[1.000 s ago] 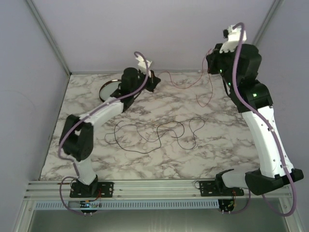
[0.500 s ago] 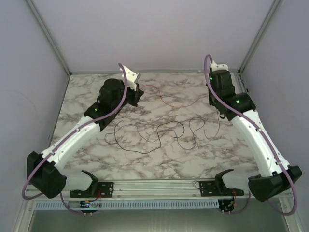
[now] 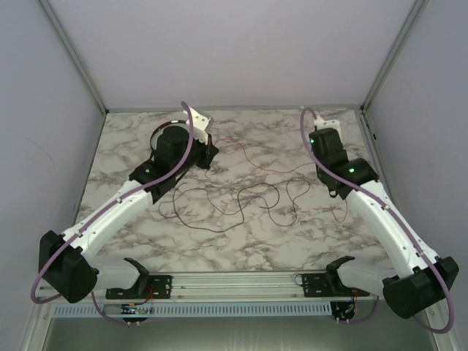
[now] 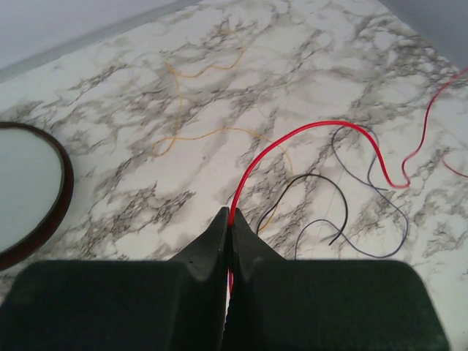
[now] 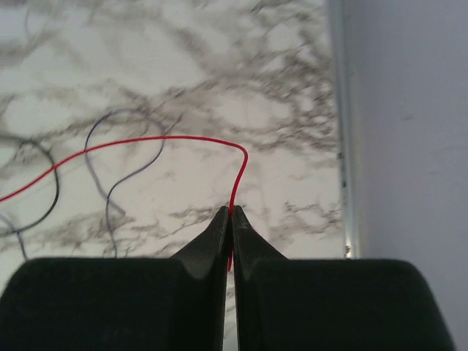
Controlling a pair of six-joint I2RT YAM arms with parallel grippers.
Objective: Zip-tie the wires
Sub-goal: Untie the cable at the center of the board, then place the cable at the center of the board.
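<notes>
Light even, diffuse, moderately bright. Top view soft and low in detail; shadows on the marble table [image 3: 241, 241] faint. Wrist views: left gripper [image 4: 227, 223] and right gripper [image 5: 231, 219] dark, featureless, slightly blurred near the lens; red wire [image 4: 292, 135] crisp.

Wires [image 4: 314, 125] right of dish [image 4: 65, 183]

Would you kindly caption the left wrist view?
Left claw shut on the red wire, dark wires curling on the marble table beyond.
</notes>
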